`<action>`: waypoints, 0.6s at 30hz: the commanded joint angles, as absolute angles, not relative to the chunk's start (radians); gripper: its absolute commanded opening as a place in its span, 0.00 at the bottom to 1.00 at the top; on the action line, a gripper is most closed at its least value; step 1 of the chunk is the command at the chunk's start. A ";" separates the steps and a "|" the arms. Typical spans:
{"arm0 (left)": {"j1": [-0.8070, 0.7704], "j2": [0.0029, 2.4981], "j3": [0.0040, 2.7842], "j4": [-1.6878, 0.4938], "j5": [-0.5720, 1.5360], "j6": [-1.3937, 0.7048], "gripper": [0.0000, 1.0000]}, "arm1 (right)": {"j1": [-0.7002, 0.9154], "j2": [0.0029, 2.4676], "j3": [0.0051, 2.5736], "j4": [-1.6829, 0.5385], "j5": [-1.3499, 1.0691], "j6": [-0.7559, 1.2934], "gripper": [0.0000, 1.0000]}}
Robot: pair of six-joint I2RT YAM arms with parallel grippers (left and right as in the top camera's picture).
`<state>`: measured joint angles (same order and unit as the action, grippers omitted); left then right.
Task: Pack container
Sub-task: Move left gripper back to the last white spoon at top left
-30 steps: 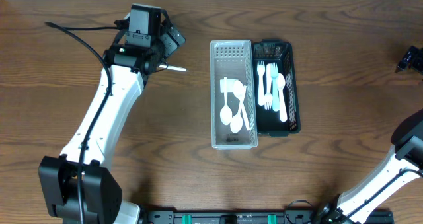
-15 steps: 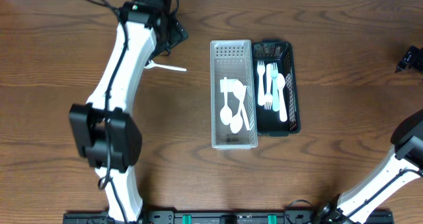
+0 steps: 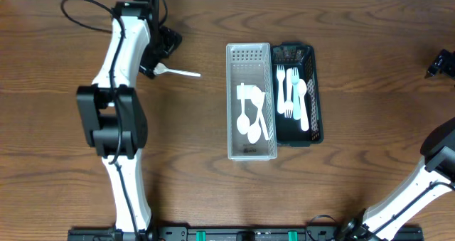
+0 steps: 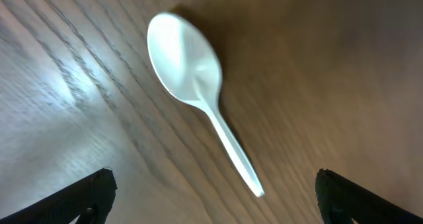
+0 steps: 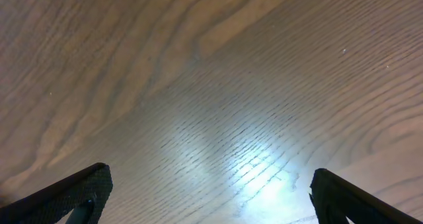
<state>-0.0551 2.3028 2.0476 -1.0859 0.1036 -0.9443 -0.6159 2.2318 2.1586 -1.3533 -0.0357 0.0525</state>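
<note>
A white plastic spoon (image 3: 174,72) lies loose on the wooden table, left of the containers. In the left wrist view the spoon (image 4: 198,85) lies below the camera, bowl to the upper left. My left gripper (image 4: 211,196) is open and empty, hovering above the spoon; overhead it (image 3: 165,43) is at the far left. A clear white bin (image 3: 251,152) holds white spoons. A black tray (image 3: 317,99) beside it holds white and pale blue forks and a spoon. My right gripper (image 5: 210,196) is open and empty over bare wood, at the far right edge overhead (image 3: 441,62).
The left arm (image 3: 117,63) reaches up the left side of the table. Only bare wood shows in the right wrist view.
The left arm came down toward the table, moving slightly left. The spoon that was partly under the gripper now lies more fully in view on the table. The right arm has not moved.
</note>
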 commanded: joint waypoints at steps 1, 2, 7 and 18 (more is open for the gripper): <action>-0.071 2.332 2.057 -1.096 0.127 -0.990 0.98 | -0.616 2.207 2.157 -1.354 -0.033 0.067 0.99; -0.072 2.337 2.057 -1.096 0.127 -0.999 0.98 | -0.616 2.207 2.157 -1.354 -0.033 0.067 0.99; -0.076 2.352 2.057 -1.095 0.128 -1.020 0.98 | -0.616 2.207 2.157 -1.354 -0.033 0.066 0.99; -0.073 2.366 2.057 -1.091 0.123 -1.093 0.98 | -0.616 2.207 2.157 -1.354 -0.033 0.067 0.99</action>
